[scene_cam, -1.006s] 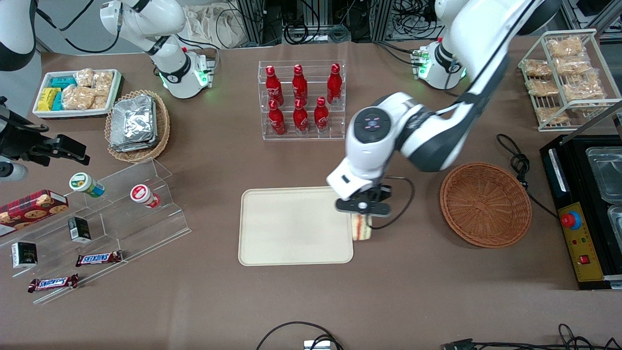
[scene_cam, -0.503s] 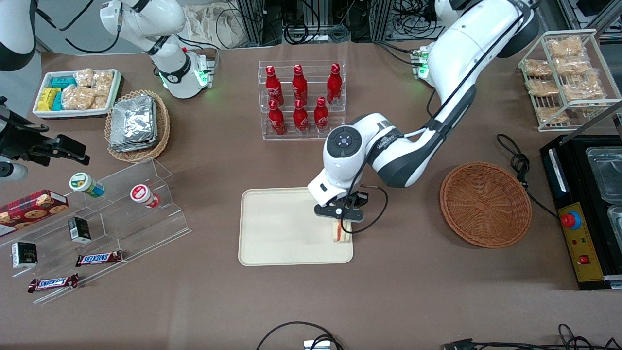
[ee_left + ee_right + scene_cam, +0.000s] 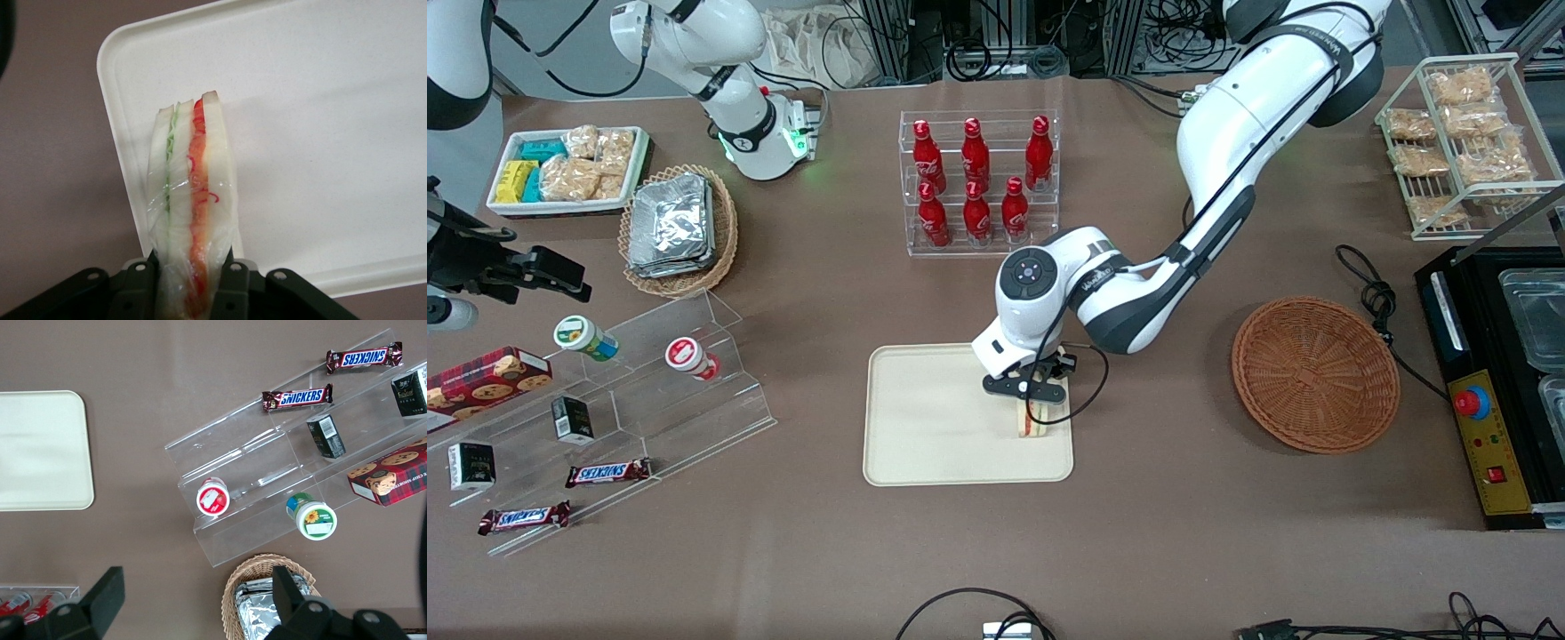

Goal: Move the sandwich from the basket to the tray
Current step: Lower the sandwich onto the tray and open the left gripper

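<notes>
White arm's hand (image 3: 1035, 375) grips sandwich (image 3: 192, 213) upright above tray (image 3: 925, 427)

hand (image 3: 1035, 375) holding sandwich (image 3: 192, 200) above tray (image 3: 925, 427)

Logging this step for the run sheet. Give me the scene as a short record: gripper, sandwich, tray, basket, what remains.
gripper: the gripper is over the tray's edge nearest the basket, shut on the sandwich
sandwich: the sandwich is clear-wrapped, held edge-on between the fingers, above the tray; whether it touches the tray cannot be told
tray: the tray is cream, with nothing else on it
basket: the basket holds nothing, toward the working arm's end of the table
remaining: probably lower and release the sandwich onto the tray
</notes>
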`<control>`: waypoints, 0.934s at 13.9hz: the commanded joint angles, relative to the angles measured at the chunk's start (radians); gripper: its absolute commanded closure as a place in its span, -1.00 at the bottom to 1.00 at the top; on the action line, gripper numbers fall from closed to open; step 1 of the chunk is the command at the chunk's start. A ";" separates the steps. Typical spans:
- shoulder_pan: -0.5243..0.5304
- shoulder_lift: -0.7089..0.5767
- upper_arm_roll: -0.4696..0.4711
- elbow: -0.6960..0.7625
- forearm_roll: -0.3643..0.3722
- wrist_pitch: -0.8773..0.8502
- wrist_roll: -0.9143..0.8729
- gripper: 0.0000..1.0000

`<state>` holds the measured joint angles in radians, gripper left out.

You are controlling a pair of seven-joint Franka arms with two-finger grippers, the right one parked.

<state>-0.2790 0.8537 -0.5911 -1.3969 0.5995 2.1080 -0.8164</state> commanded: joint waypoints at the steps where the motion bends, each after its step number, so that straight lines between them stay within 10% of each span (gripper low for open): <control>1: -0.029 0.041 0.007 0.050 0.045 0.000 -0.018 0.35; 8: -0.051 0.074 0.027 0.076 0.046 0.000 -0.020 0.09; 11: -0.051 0.076 0.027 0.076 0.048 0.000 -0.070 -0.85; 13: -0.051 0.074 0.027 0.076 0.048 0.000 -0.075 -0.99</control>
<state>-0.3095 0.9106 -0.5731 -1.3577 0.6273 2.1153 -0.8632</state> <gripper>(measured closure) 0.300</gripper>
